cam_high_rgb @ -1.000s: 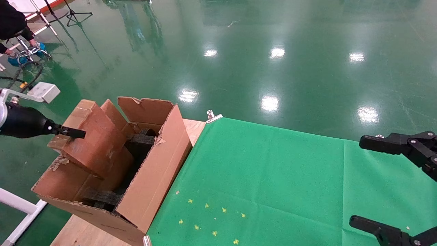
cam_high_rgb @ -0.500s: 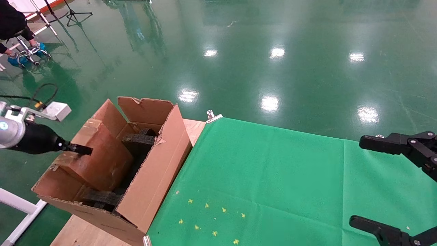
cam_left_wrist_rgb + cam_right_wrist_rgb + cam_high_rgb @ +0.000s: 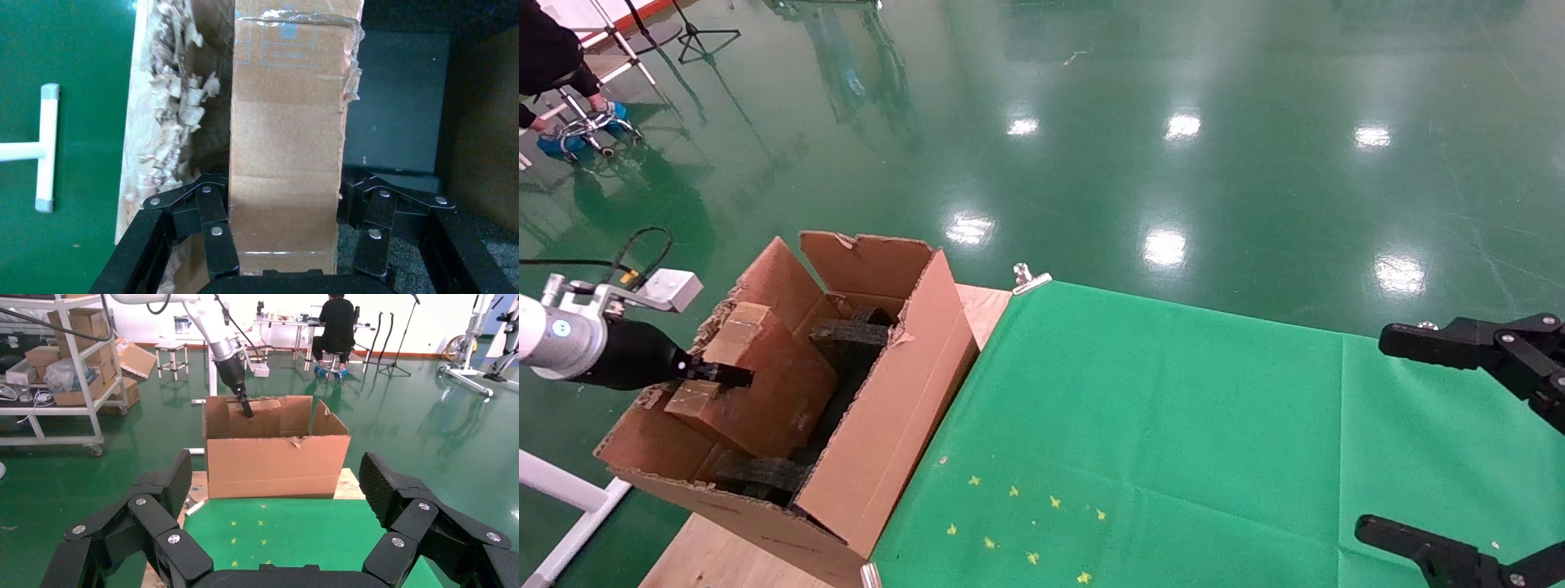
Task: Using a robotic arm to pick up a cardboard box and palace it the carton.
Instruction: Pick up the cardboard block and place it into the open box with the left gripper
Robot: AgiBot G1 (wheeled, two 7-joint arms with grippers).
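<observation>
Since a second ago the cardboard box (image 3: 764,384) has sunk from above the flaps down into the carton (image 3: 891,425), and the left gripper (image 3: 719,374) with the robotic arm (image 3: 568,343) has come down and moved in toward the carton with it. The right gripper (image 3: 1459,441) has not shifted: it hangs parked over the far right edge of the surface (image 3: 1173,425), its black fingers spread wide apart.

The left gripper is clamped on the cardboard box; in the left wrist view its black linked fingers (image 3: 211,229) press both long sides of the box (image 3: 287,153). The box now sits tilted inside the carton, near the left wall, its upper end just below the flap tops and its lower end among the black foam blocks (image 3: 850,335).

The box is an oblong of smooth reddish-brown card, sealed with clear glossy tape and scuffed at its corners. The carton is rougher brown corrugated board with tall flaps; the left flap's edge (image 3: 171,110) is shredded into ragged, peeling layers. The foam is dark and coarse-grained. The arm is glossy white with a silver wrist carrying a small pale box-shaped mount (image 3: 670,287). The surface is covered with matte green cloth, with bare pale wood showing under the carton, and a metal clip (image 3: 1030,278) grips the cloth's far corner. The floor (image 3: 1173,122) beyond is shiny green.
</observation>
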